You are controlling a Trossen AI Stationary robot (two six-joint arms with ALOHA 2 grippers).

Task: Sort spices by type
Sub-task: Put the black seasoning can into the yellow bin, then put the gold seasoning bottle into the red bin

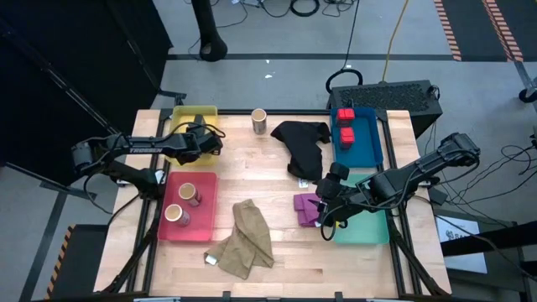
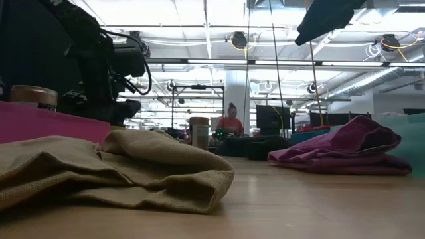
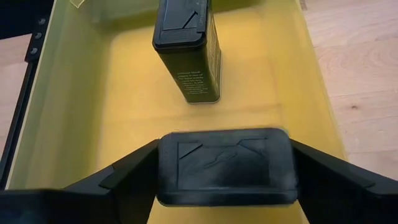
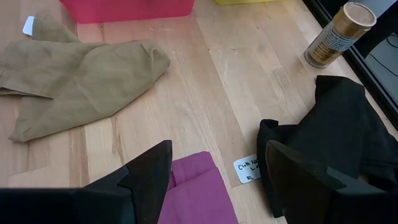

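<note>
Left arm stretched across the table's far left, left gripper low there, fingers against the sides of a dark tin. Right arm reaching in from the right edge, right gripper with fingers spread, empty.

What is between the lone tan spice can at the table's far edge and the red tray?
Nothing visible: only bare wooden table lies between the tan cylinder can and the red plastic tray. The black cloth lies aside.

Spread gripper hangs over purple cloth, between khaki cloth and black cloth; tan cylinder stands apart.
</note>
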